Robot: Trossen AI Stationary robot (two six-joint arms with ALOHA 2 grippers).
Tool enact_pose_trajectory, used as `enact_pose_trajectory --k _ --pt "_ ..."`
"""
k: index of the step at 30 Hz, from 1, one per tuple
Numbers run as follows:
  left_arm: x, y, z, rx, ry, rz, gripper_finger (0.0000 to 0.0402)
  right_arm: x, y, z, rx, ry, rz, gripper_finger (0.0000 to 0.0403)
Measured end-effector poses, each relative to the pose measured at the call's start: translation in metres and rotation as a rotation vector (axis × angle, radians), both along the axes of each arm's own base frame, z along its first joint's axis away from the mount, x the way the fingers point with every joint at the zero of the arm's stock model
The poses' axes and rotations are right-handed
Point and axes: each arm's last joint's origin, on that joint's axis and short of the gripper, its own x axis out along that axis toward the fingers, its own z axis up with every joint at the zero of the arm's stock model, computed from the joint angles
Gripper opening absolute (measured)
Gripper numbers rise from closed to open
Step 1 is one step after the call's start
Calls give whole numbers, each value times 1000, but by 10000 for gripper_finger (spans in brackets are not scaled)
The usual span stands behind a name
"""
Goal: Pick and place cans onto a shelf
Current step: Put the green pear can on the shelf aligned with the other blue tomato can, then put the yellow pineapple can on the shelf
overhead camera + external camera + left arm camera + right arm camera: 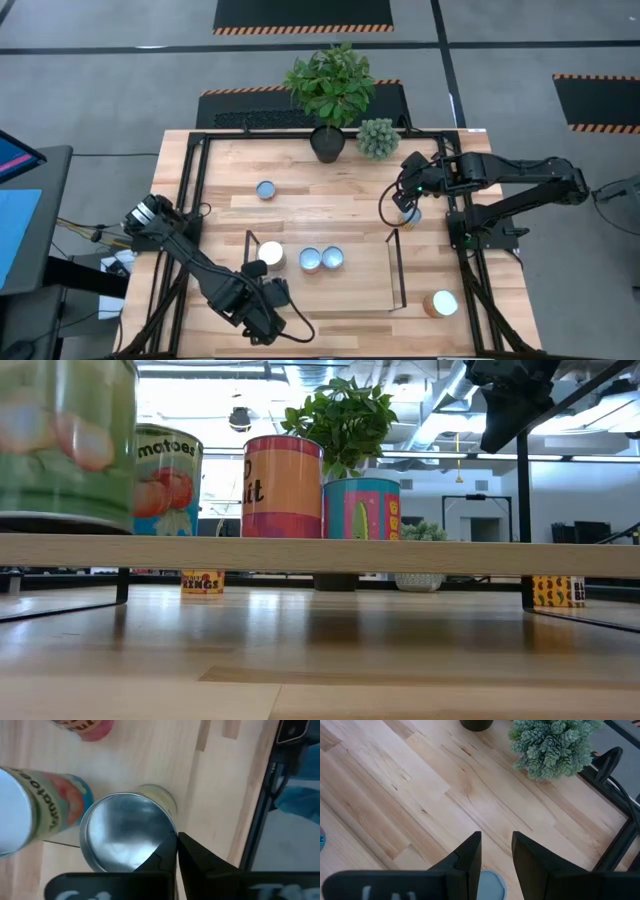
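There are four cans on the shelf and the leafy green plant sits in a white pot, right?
Not quite. The plant pot is dark, not white, as the high view shows. Four cans do stand on the shelf.

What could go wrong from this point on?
1. The right tool sits over a pale-blue-topped can that shows only partly between its fingers; an off-centre grip might tip it.
2. The shut left tool is right beside a silver-topped can on the shelf; any move could nudge it.
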Motion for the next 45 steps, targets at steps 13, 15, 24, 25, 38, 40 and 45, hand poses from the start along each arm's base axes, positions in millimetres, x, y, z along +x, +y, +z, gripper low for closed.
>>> enact_pose_trajectory --k 13,15,24,25,38,40,45 --pt "3 5 0 -10 19 21 26 0 0 0 -1 1 2 131" --pt "4 6 0 -13 20 36 34 0 0 0 -1 1 2 131" --pt "13 13 63 -75 -156 6 50 0 0 0 0 1 1 131" --pt "12 18 74 -33 -196 -11 50 0 0 0 0 1 1 131" --pt "17 164 126 519 -266 210 51 -3 0 -1 -5 41 16 131" --pt "21 195 122 518 -206 255 51 -4 0 -2 -8 56 22 131" --pt "23 264 94 412 1 338 51 -7 0 -3 -8 101 25 131"
